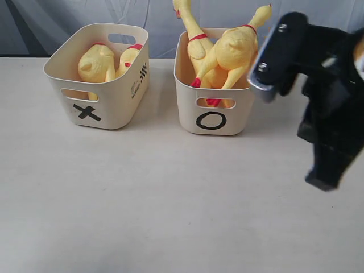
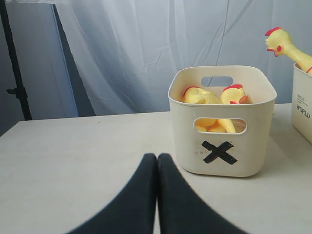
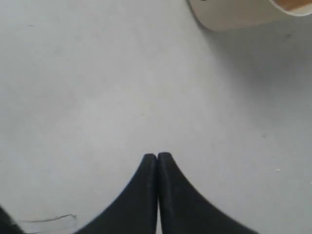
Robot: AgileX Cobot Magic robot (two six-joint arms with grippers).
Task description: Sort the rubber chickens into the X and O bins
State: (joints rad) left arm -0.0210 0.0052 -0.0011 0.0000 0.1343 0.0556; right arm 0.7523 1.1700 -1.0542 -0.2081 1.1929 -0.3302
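Two rubber chickens (image 1: 105,61) lie inside the X bin (image 1: 108,99) at the left; their combs and bodies (image 2: 214,96) show over the rim of the X bin (image 2: 222,141) in the left wrist view. Two more chickens (image 1: 230,54) stand leaning in the O bin (image 1: 213,111), necks sticking up above it; one head (image 2: 282,44) shows in the left wrist view. My left gripper (image 2: 157,157) is shut and empty, well above the table before the X bin. My right gripper (image 3: 157,156) is shut and empty above bare table; its arm (image 1: 324,96) hangs right of the O bin.
A pale table (image 1: 159,205) carries both bins side by side near its far edge. A grey-white curtain (image 2: 146,48) hangs behind, with a dark stand pole (image 2: 14,63) at one side. A bin corner (image 3: 234,14) shows in the right wrist view.
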